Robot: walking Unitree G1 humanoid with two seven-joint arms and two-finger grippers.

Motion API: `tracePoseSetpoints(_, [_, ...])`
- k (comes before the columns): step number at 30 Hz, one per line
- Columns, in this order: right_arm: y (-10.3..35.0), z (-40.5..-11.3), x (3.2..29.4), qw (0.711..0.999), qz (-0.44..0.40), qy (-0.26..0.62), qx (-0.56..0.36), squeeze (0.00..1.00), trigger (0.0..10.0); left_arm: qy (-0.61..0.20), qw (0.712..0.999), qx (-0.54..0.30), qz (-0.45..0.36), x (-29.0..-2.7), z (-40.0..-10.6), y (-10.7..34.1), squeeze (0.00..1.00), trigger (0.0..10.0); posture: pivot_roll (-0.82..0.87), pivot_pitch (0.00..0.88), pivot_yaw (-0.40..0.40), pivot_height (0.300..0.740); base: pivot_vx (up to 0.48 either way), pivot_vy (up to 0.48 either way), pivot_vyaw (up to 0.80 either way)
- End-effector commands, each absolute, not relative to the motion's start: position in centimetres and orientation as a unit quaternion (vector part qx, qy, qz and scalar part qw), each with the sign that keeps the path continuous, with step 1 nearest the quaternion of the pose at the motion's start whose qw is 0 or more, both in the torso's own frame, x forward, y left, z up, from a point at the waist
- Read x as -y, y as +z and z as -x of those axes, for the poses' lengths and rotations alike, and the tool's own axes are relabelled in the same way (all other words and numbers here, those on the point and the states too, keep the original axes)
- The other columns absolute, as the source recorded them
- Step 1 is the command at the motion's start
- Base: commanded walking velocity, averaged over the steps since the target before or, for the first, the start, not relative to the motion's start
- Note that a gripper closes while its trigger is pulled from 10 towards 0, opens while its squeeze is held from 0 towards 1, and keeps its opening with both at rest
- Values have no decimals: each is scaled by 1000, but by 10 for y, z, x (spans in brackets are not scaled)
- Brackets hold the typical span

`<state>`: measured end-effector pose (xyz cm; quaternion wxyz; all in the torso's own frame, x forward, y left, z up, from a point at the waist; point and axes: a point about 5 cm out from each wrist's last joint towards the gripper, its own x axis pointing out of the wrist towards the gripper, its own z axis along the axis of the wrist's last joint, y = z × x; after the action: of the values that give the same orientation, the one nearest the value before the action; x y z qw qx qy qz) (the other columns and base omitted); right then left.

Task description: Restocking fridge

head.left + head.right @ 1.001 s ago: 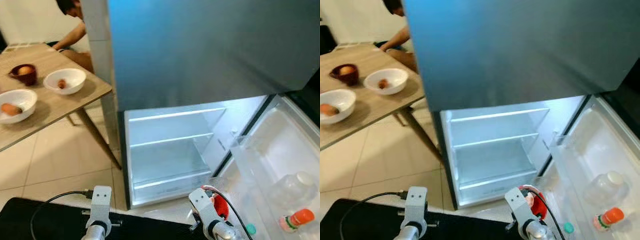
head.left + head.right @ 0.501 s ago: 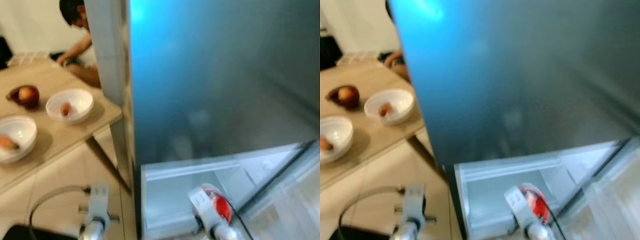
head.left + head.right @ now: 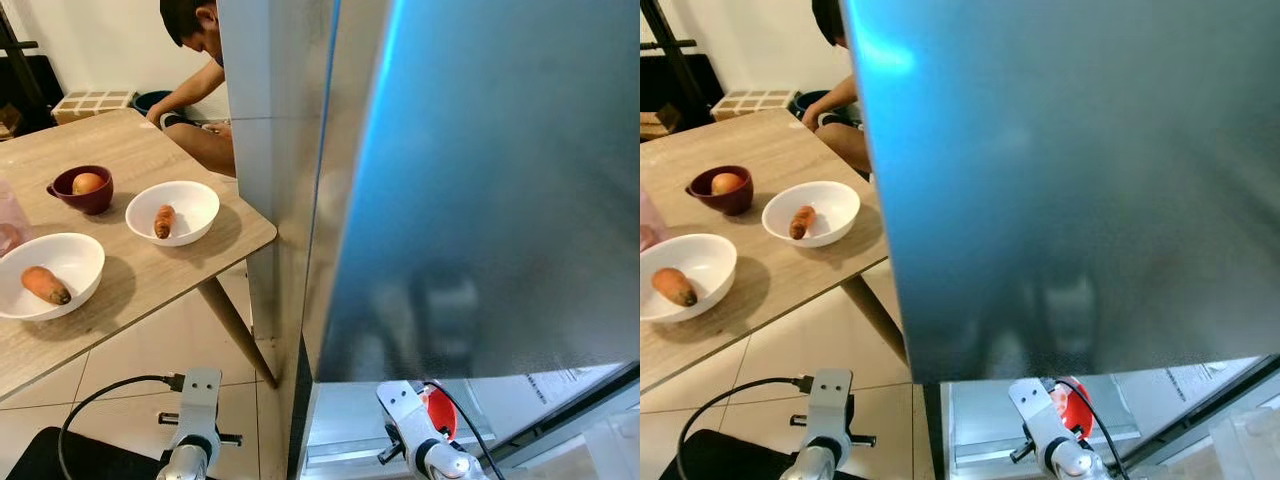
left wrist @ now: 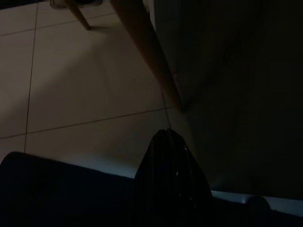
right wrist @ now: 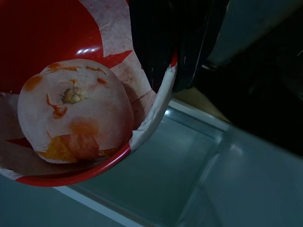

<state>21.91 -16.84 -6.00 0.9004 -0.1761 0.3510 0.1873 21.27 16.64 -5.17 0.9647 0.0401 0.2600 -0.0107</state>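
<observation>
A red bowl is sitting low in front of the fridge, just below the bottom edge of the fridge's large grey-blue upper door. The right claw is pinching the bowl's rim, its black fingers pressing together on the edge, one inside and one outside. Inside the bowl, on a torn white paper lining, a whole tomato is lying against the bowl's wall. Beneath the bowl, the lit white interior of the fridge's lower compartment is showing.

The left claw is hanging over the tiled floor beside the fridge, and whether its fingers are spread or together cannot be told in the dim wrist view.

Beside the fridge, a wooden desk is carrying a white bowl with a carrot, a second white bowl holding a small orange-brown item, and a dark red bowl with a round orange fruit. Beyond the desk, behind the fridge's edge, a person is bending over.
</observation>
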Motion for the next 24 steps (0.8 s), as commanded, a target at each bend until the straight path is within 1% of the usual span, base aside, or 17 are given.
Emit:
tracePoseSetpoints(1, [-60,-219,171,901,178,184,-350,0,10000,-13,963,-265,-40,-164,-208,-55,0,10000,-99,57,-35,720,0,0,0])
tracePoseSetpoints(13, [-59,-220,170,901,178,185,-349,0,10000,-14,963,-267,-39,-163,-207,-55,0,10000,-97,63,-38,720,0,0,0])
tracePoseSetpoints(21, [-58,-221,170,901,179,187,-348,0,10000,-10,963,-266,-33,-163,-207,-55,0,10000,-93,68,-43,720,0,-480,0])
tracePoseSetpoints(24, [-58,-221,170,901,179,187,-348,0,10000,-1,963,-267,-28,-164,-206,-56,0,10000,-92,68,-44,720,0,0,0])
